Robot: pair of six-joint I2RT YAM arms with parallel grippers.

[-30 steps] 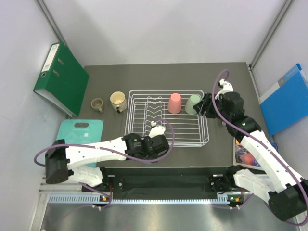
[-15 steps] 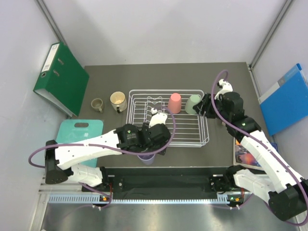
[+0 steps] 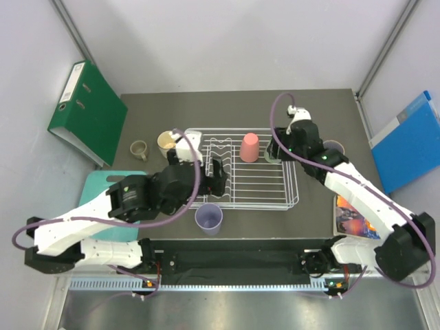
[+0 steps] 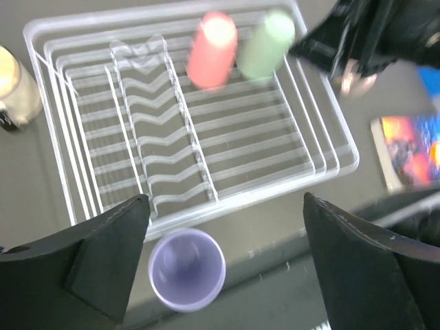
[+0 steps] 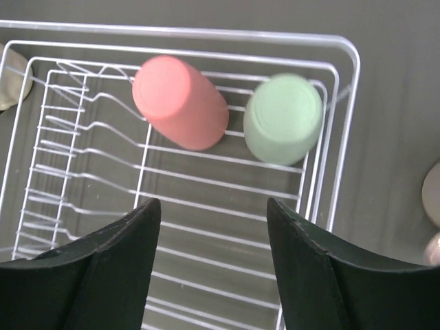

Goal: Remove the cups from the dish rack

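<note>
Two cups are left in the dish rack (image 3: 285, 199). The pink cup (image 5: 180, 102) and the mint-green cup (image 5: 283, 118) sit side by side at its far right end, both base-up as far as we can tell, which is how drained cups would be set. The rest stand out on the bench (image 3: 227, 103). The lavender tumbler (image 4: 187, 268) is upright, mouth up, just near of the rack's front edge. The cream mug (image 3: 163, 143) and the olive-tan mug (image 3: 139, 148) are to the rack's left, and the purplish cup (image 3: 335, 146) is to its right.

The left tool (image 4: 225, 201) hangs over the rack's near edge. Its fingers are spread wide and hold nothing, and the tumbler is directly below in the wrist view. We judge the tumbler is already unloaded, put close by so the arm need not reach far.

The right tool (image 5: 213, 206) is also spread and empty, hovering above the rack wires on the near side of the two remaining cups. It points toward the gap between them, so we cannot tell which it favours. The mint-green cup is against the right rim, on that arm's own side, which makes it the more natural pick. Both are smooth and inverted, so a grasp would have to close across the body.
</note>
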